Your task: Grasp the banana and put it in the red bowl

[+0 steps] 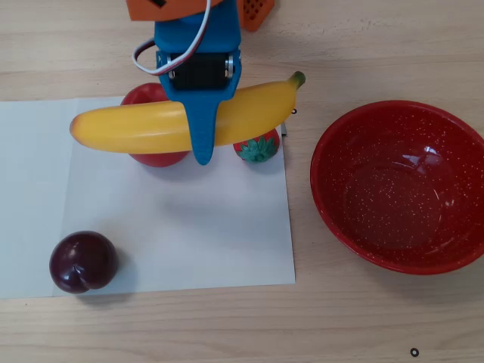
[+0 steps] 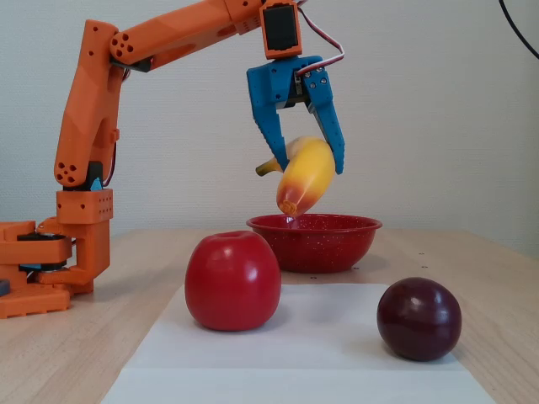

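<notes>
The pincer is clamped on the banana at mid-length and holds it clear of the counter, above the red apple. Grasp and lift are judged complete. Remaining: carry the banana right in the overhead view to the empty red bowl, then release. A plum lies well apart.
</notes>
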